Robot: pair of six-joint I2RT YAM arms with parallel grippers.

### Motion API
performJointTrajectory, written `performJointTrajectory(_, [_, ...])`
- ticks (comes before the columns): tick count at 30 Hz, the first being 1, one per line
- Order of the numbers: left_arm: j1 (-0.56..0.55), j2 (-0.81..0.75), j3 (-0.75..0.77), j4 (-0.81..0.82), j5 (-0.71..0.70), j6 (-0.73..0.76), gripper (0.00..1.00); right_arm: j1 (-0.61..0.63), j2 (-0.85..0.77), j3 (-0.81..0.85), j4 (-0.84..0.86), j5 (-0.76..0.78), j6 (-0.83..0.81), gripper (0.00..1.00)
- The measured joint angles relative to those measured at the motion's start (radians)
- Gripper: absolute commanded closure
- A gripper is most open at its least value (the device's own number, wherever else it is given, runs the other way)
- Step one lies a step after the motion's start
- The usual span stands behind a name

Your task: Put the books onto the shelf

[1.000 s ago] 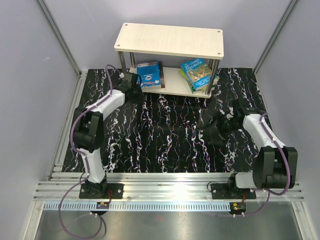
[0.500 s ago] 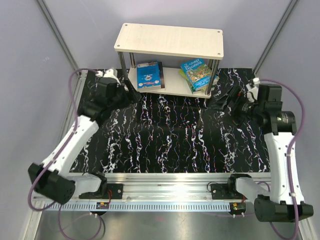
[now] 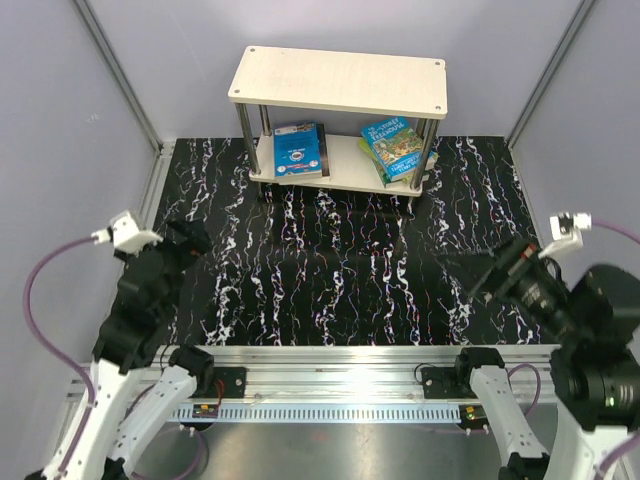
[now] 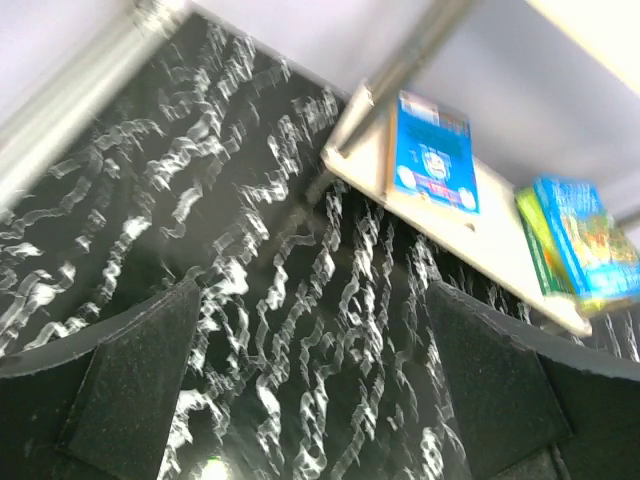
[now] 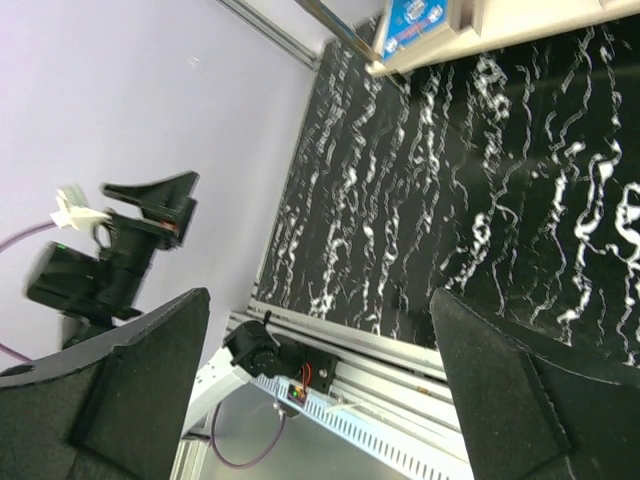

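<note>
The blue book (image 3: 300, 150) with the white emblem lies flat at the left end of the lower board of the shelf (image 3: 338, 80), close behind the left front post (image 3: 264, 172). At the right end of the same board lies the pile of cartoon-covered books (image 3: 398, 148), green and blue, turned at an angle so that one corner juts past the right edge by the right front post (how many books are in the pile we cannot count from here). The shelf stands at the far side of the black, white-veined bench (image 3: 340, 270), against the pale wall. Both arms are at the near side, well apart from the shelf. The left tool (image 3: 185, 240) hangs over the bench's left edge; in its wrist view the two dark pads stand wide apart with only the marbled surface and the distant shelf between them, so it is wide and holds nothing. The right tool (image 3: 490, 275) hangs over the right part of the bench; we see its pads spread wide as well, with nothing between them, and the other arm's tool in the background against the wall. A purple cable (image 3: 40, 270) loops beside the left arm, and the silver rail (image 3: 340, 385) carrying both bases runs along the near edge.
</note>
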Motion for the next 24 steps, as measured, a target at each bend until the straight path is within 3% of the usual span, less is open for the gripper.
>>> performJointTrajectory(2, [0.0,-0.124,-0.101,0.045,-0.063,0.036,0.01,0.0,-0.083,-0.011,-0.001,0.008,0.011,0.0])
performJointTrajectory(5, [0.001,-0.192,-0.178,0.112,-0.125,0.116,0.01,0.0,-0.161,-0.026,-0.021,0.037,0.035,0.0])
performJointTrajectory(13, [0.001,-0.124,-0.271,0.204,-0.143,0.292,0.01,0.001,-0.211,-0.051,-0.081,0.085,0.063,0.0])
performJointTrajectory(24, [0.001,-0.066,-0.424,0.38,-0.177,0.319,0.01,0.001,-0.278,-0.04,-0.135,0.15,0.088,0.0])
